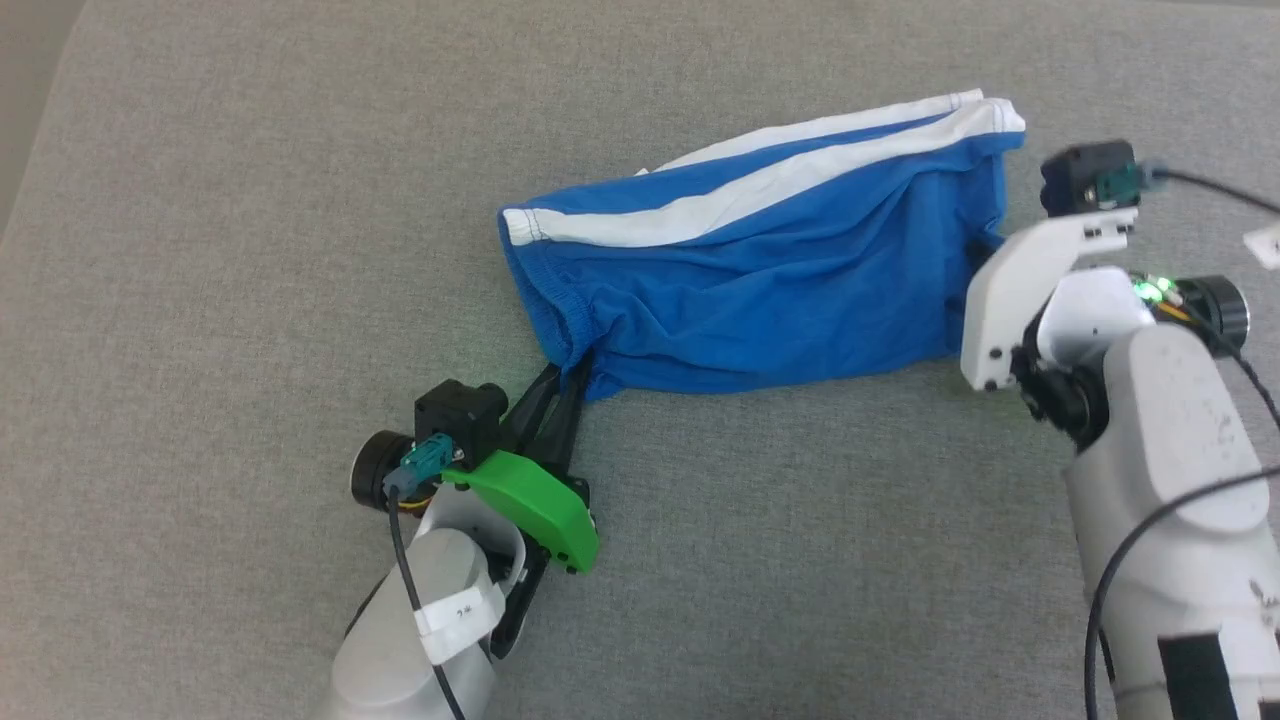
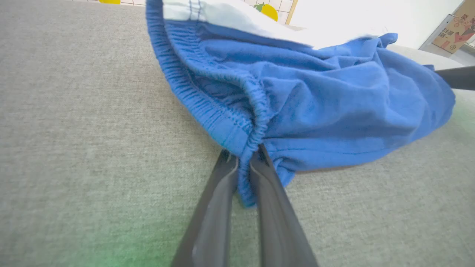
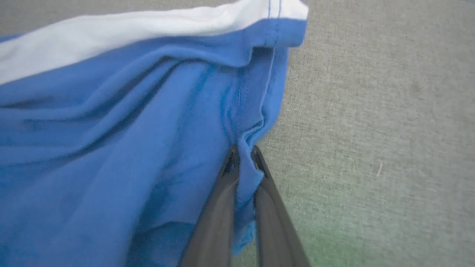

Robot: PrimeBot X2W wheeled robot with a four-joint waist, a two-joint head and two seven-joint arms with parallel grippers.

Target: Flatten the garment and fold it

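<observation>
Pinching garment (image 3: 111, 129) edge: right tool (image 3: 244, 151) close-up

Grey woven fabric surface (image 1: 250, 250) all around. Printed cardboard box (image 2: 458, 31) far back; yellow fruit shape (image 2: 268, 11) against tiled wall (image 2: 282, 5).

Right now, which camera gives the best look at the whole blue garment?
The head view: the garment lies whole on the grey surface, both ends visible. The left wrist view shows its gathered elastic corner pinched by the left gripper; the right wrist view its stitched hem end in the right gripper.
</observation>
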